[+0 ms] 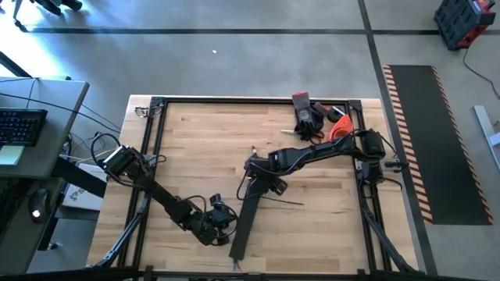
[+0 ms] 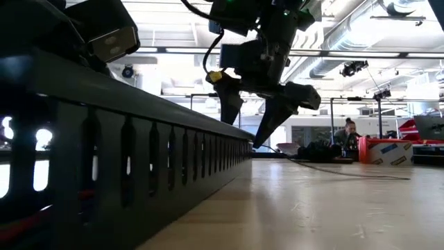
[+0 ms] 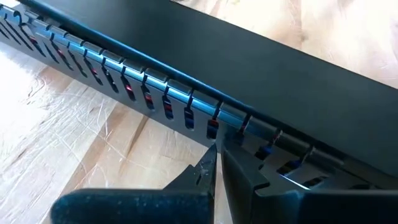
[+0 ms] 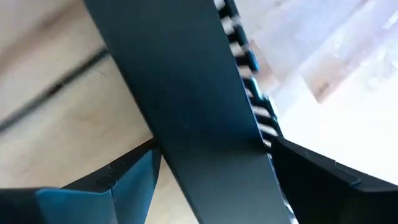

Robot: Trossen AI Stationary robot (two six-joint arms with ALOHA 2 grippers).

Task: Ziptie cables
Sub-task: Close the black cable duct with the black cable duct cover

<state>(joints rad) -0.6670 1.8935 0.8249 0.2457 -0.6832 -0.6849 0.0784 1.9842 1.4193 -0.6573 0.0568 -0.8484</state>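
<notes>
A long black bar with slotted sides [image 1: 244,215] lies on the wooden table, running from the middle toward the near edge. My right gripper [image 1: 258,183] points down over its far end, one finger on each side of it [image 4: 211,162]. My left gripper [image 1: 222,222] is shut beside the bar's near half, its tips at the slotted side wall [image 3: 219,149]. Red and blue bits [image 3: 211,127] show through the slots. A thin dark strand [image 1: 286,202] lies on the table to the right of the bar. No loose bundle of cables shows plainly. My right gripper is open across the width of the bar's far end, one finger to each long side [image 4: 157,149], not yet gripping it. The fingers come from above, pointing down, and lie across the bar. The bar rests on the table along its length [image 2: 173,173]. My left gripper's shut fingertips [image 3: 208,163] reach the bar's slotted side wall; I cannot tell whether they touch it.
A black frame [image 1: 156,105] runs round the table top. A dark heap with red and orange things [image 1: 316,119] lies at the far right. A desk with a keyboard [image 1: 19,125] stands left of the table. A person [image 2: 347,132] sits in the room beyond the table.
</notes>
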